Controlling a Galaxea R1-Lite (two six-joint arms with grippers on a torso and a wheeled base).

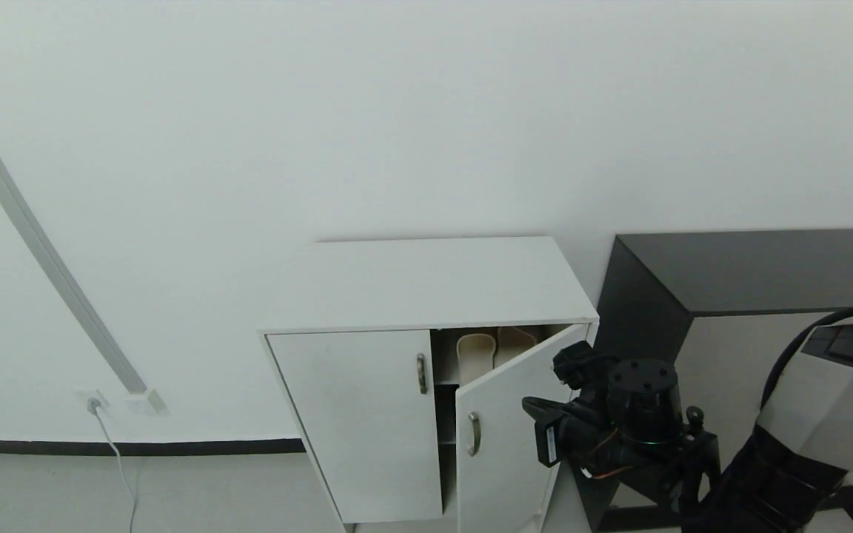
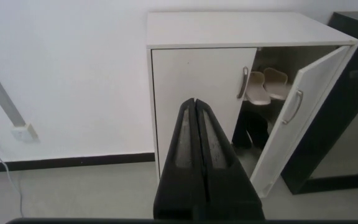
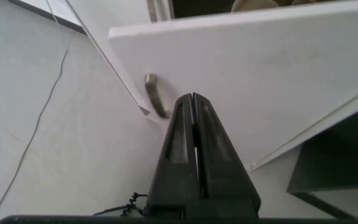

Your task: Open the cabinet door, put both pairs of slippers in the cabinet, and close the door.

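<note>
Slippers (image 1: 475, 354) half hidden behind door (image 1: 506, 451).

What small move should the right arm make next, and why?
Probably press the shut right gripper against the outer face of the right door and swing it closed. That door stands ajar, beige slippers already lie inside the cabinet, and the gripper sits close to the door beside its handle.

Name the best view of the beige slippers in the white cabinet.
Left wrist view: the beige slippers show plainly inside the white cabinet. Head view shows them partly through the gap; right wrist view, just slivers above the half-open white door.
</note>
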